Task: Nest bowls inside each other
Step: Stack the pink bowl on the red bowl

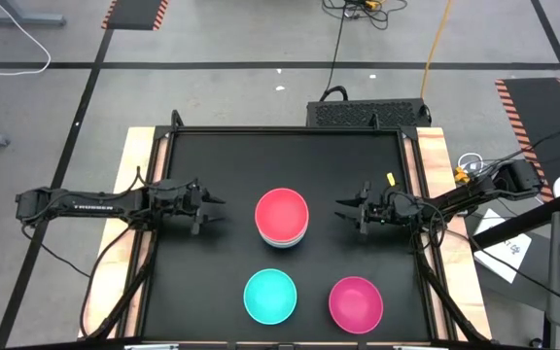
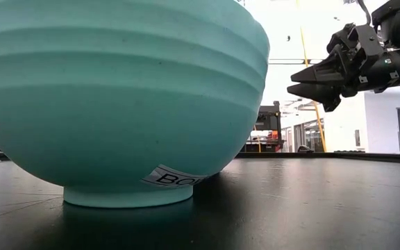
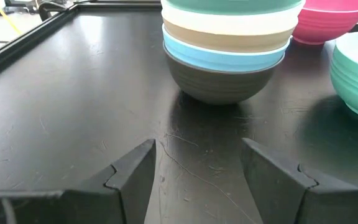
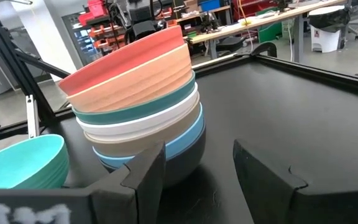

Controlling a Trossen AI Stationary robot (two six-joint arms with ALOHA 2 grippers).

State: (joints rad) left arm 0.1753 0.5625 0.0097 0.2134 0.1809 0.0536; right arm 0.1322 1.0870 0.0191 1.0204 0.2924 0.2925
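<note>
A stack of nested bowls (image 1: 282,219) stands mid-table with a red-pink bowl on top. In the right wrist view the stack (image 4: 135,106) shows peach, green, white, beige and blue layers over a dark bottom bowl that rests on the table. A turquoise bowl (image 1: 270,296) and a magenta bowl (image 1: 356,302) stand singly near the table's near edge. My left gripper (image 1: 217,209) is open, left of the stack and pointing at it. My right gripper (image 1: 343,209) is open on the stack's right, also pointing at it. Neither touches anything.
The black table top has a raised rim (image 1: 290,130) on all sides. In the low view the turquoise bowl (image 2: 117,97) fills the left and hides the stack. Bare table lies on the far side of the stack and between the stack and each gripper.
</note>
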